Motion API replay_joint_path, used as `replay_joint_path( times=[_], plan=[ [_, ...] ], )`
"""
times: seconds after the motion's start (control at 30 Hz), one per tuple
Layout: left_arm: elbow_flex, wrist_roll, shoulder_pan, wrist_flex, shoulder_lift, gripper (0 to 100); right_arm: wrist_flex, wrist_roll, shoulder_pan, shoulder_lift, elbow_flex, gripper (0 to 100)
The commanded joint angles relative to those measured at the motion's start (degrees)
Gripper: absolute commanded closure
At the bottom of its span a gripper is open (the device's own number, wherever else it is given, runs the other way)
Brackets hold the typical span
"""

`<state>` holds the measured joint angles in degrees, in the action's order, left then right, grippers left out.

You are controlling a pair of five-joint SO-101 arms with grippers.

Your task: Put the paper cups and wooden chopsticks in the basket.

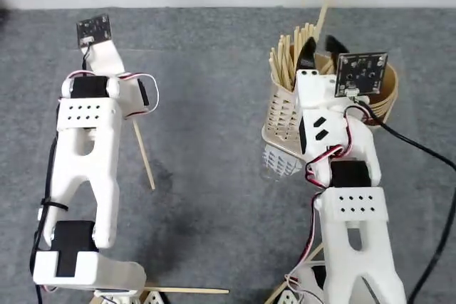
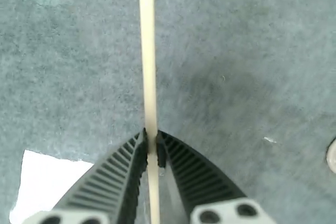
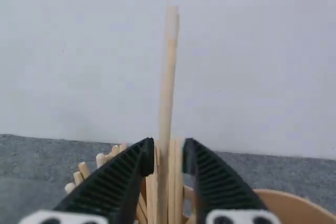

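Grey felt is covering the whole table (image 1: 214,105), a white wall is running along the far side, and only the left arm is loaded. Biggest on show, the right arm (image 1: 349,204) is hanging over the basket (image 1: 279,122) at the far right, where the standing chopsticks (image 1: 292,51) are crowding one side. The right gripper (image 3: 168,153) is opening around a raised chopstick (image 3: 168,66), fingers spreading away from it, the stick pointing up above that bundle. On the left arm (image 1: 89,140), the left gripper (image 2: 152,148) is clamping a second chopstick (image 2: 147,51) right at its fingertips, with felt beneath. To my eye the step in hand is letting go of the raised one inside the rim. Open felt is lying between the arms for the left's carry across. A loose chopstick (image 1: 189,290) is waiting by the near edge.
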<state>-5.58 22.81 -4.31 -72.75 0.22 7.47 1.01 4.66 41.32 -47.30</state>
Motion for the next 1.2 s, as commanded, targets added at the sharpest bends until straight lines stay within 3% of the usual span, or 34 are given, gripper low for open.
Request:
replay_joint_path(
  times=[0.0, 0.13, 0.27, 0.4, 0.6, 0.97, 1.17],
  plan=[
    [3.82, 0.7, 1.85, -0.18, -6.86, 99, 3.3, 0.62, -0.13, 3.91, 0.35, 72.2],
    [5.93, 0.7, 5.01, 0.09, -13.36, 99, 15.08, 0.7, 4.18, 12.88, 0.26, 79.8],
    [9.98, 0.79, 7.38, 2.2, -16.7, 99, 31.52, 0.7, 11.38, 19.21, -0.44, 98.9],
    [12.0, 4.84, 8.09, 8.7, -17.41, 99, 42.42, 0.18, 17.54, 20.88, -4.92, 96.3],
    [15.43, 5.98, 13.71, 17.58, -17.41, 99, 38.99, 0.09, 22.11, 19.56, -16.79, 99.0],
    [12.44, 5.1, 27.25, 44.92, -16.97, 99, 32.48, 0.09, 24.31, 16.75, -27.6, 99.0],
    [-0.48, -5.63, 35.78, 64.0, -14.68, 99, 32.48, 0.09, 24.31, 14.2, -27.6, 99.0]
  ],
)
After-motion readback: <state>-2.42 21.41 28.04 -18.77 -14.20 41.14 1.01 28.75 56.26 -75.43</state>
